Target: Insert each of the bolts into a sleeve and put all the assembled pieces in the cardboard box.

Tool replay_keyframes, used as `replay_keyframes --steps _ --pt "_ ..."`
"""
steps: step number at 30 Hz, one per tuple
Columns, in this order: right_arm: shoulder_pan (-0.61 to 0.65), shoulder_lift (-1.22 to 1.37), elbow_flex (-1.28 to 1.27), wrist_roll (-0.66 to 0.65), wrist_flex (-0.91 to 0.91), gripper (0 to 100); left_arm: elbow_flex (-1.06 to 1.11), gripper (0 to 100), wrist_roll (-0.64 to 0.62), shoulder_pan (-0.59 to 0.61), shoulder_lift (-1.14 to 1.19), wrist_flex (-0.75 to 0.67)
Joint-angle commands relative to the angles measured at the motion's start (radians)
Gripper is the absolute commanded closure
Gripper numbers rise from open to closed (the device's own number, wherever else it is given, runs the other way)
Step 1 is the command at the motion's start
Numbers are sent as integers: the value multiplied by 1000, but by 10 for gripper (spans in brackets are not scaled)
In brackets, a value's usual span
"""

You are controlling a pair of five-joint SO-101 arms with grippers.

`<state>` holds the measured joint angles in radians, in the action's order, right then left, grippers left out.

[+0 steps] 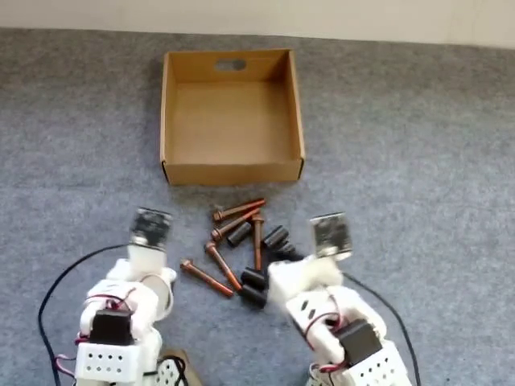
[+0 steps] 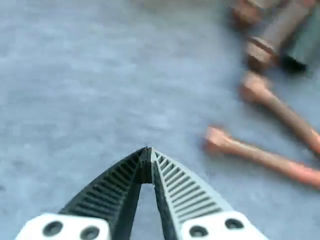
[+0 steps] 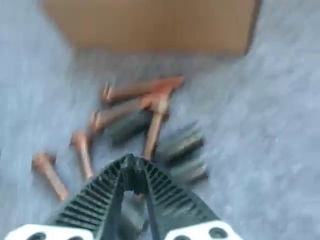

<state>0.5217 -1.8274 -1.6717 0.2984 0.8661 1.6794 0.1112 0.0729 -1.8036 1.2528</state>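
Note:
Several copper bolts [image 1: 236, 225] and black sleeves [image 1: 274, 236] lie in a loose pile on the grey carpet, just in front of the open cardboard box [image 1: 232, 171]. No piece lies inside the box. My left gripper [image 2: 146, 151] is shut on nothing, low over bare carpet, with two bolts [image 2: 260, 156] a short way off to its side. My right gripper [image 3: 131, 160] is also shut with nothing in it, its tips over the near side of the pile, close to a sleeve [image 3: 182, 142] and a bolt [image 3: 152, 130]. The box wall [image 3: 150, 25] stands beyond.
Both arms [image 1: 129, 310] sit at the near edge, one on each side of the pile, with black cables trailing from them. Grey carpet lies bare to the left and right of the box. A pale wall edge runs along the far side.

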Motion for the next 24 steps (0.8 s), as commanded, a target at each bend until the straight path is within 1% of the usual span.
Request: replay_keyframes --steps 1,4,7,13,15,21,24 --pt "-156 -5 -101 -6 -214 989 16 993 -3 36 -5 -57" --pt "-234 -5 -90 -11 -340 989 16 993 -3 7 -5 -54" --pt "-277 -5 -13 -11 -443 989 16 993 -3 -4 -5 -54" --pt "-278 -2 216 -12 -472 988 16 993 -3 -4 -5 -54" --pt "-278 -2 277 -60 -470 988 16 993 -3 -4 -4 -54" --pt "-278 -1 429 -275 -470 988 16 993 -3 -4 -2 -54" --pt "-278 -1 515 -336 -475 988 16 993 -3 -4 -1 -54"
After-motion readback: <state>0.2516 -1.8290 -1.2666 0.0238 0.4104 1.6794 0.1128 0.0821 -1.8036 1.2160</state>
